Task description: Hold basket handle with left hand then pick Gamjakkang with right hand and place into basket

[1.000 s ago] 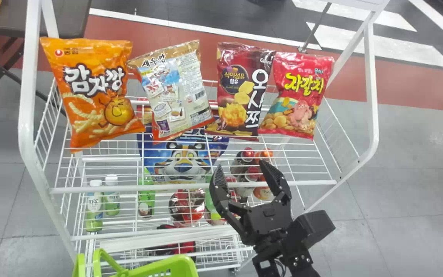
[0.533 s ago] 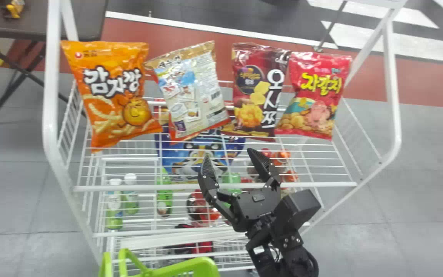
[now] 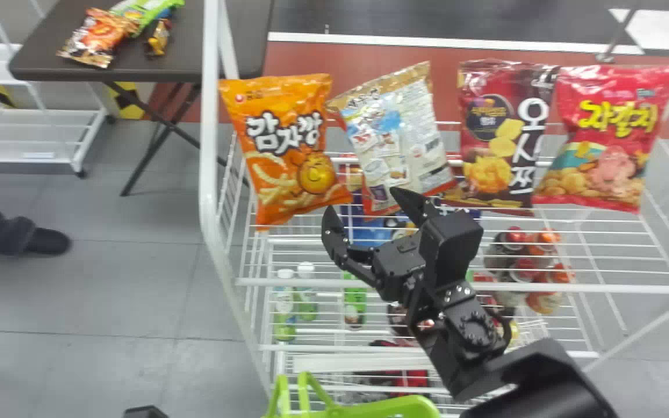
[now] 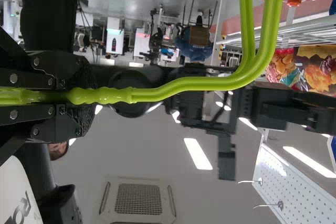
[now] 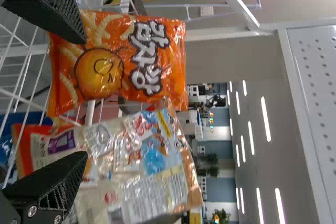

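Right gripper: We've got it (image 3: 367,202) up at the rack (image 3: 462,286), fingers spread wide with nothing between them, facing the bags.
Gamjakkang: There's our orange bag (image 3: 288,157), upright on the upper shelf, leftmost in its row in the head view, and out of the basket (image 3: 381,406).
Next to it: We see a beige bag (image 3: 395,139) just beside, then a dark red bag (image 3: 494,139) and a bright red bag (image 3: 607,139).
Left gripper: We have it (image 4: 84,98) clamped on the green basket handle (image 4: 184,85).
Basket: It's low in front of the rack, folks.
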Robot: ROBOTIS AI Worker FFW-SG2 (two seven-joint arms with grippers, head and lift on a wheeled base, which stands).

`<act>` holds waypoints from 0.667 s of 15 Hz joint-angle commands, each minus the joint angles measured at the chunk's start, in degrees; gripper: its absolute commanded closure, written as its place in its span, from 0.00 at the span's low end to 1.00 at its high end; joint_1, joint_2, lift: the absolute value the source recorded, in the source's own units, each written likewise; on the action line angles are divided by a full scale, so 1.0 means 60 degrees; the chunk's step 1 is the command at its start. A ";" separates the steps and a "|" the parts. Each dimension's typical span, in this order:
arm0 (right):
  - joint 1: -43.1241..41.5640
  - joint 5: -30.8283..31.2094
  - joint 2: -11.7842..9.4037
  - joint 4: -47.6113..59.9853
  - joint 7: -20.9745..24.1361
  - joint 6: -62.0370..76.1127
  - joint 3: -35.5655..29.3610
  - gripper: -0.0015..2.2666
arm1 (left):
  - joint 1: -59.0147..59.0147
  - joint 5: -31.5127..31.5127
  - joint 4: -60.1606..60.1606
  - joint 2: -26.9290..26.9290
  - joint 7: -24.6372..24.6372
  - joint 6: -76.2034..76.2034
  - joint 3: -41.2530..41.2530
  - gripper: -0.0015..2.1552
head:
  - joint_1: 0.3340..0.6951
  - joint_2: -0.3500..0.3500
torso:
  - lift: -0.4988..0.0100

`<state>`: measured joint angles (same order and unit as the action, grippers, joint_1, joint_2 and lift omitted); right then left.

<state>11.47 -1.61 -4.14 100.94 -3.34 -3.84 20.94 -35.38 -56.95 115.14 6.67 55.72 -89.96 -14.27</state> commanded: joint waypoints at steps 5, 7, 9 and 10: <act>-0.2322 0.0284 0.0530 -0.1910 0.0058 -0.0935 0.1241 0.02 | -0.0021 -0.0044 0.0000 0.0016 0.0074 -0.0011 -0.0141 1.00 | 1.00 0.70 | 0.95; -0.3055 0.0342 0.0699 -0.2614 0.0263 -0.1052 0.1490 0.02 | -0.0021 -0.0059 0.0000 0.0030 0.0060 -0.0011 -0.0170 1.00 | 1.00 0.76 | 0.95; -0.3743 0.0416 0.0699 -0.3258 0.0351 -0.1287 0.1739 0.02 | -0.0021 -0.0059 -0.0030 0.0030 0.0074 -0.0011 -0.0214 1.00 | 1.00 0.79 | 0.95; -0.4051 0.0489 0.0699 -0.3654 0.0409 -0.1287 0.1871 0.01 | -0.0021 -0.0073 -0.0030 0.0030 0.0074 -0.0011 -0.0244 1.00 | 1.00 0.80 | 0.95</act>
<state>-10.20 0.81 -0.04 81.97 -1.00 -11.20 31.16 -35.49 -57.34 115.01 6.86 56.15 -89.96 -15.55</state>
